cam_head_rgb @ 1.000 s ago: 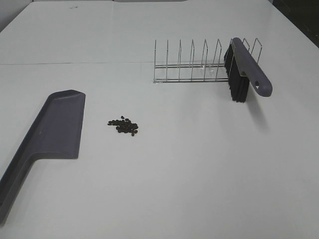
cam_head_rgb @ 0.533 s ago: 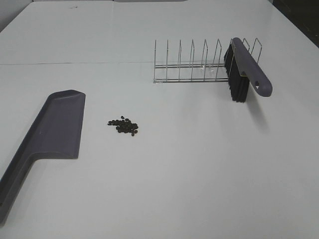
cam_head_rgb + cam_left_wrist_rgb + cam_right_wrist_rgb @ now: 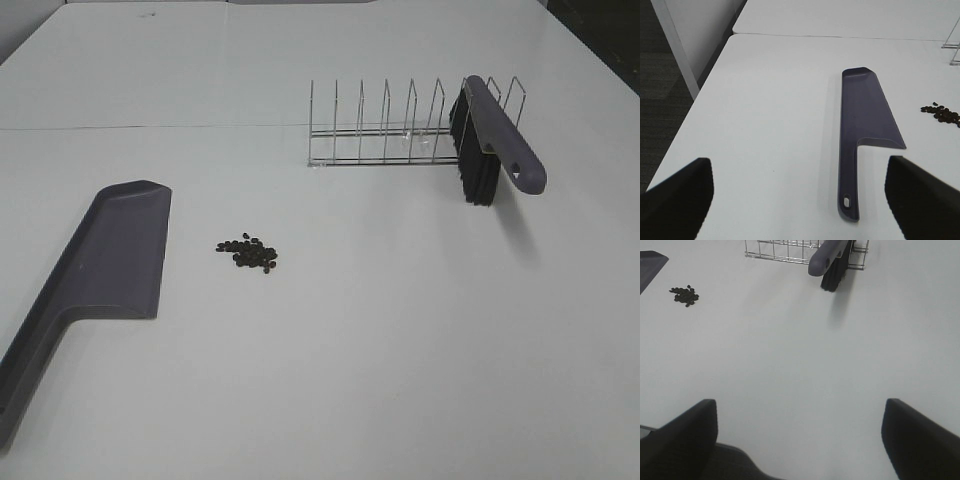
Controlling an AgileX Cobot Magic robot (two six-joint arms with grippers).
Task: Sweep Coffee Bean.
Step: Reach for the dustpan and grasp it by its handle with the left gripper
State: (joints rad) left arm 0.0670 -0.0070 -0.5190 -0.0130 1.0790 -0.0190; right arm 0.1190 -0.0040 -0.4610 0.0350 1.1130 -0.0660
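Observation:
A small heap of dark coffee beans (image 3: 248, 253) lies on the white table, also seen in the wrist views as coffee beans (image 3: 941, 113) and coffee beans (image 3: 684, 295). A grey dustpan (image 3: 105, 268) lies flat to their left, its handle toward the near edge; dustpan (image 3: 860, 120). A grey brush (image 3: 490, 148) with black bristles leans in a wire rack (image 3: 385, 130); brush (image 3: 832, 257). My left gripper (image 3: 800, 195) is open, well short of the dustpan handle. My right gripper (image 3: 800, 435) is open over bare table, far from the brush. Neither arm shows in the high view.
The wire rack (image 3: 790, 251) stands at the back right of the table (image 3: 400, 340). The table's left edge (image 3: 695, 100) drops to dark floor beside the dustpan. A seam runs across the table behind the beans.

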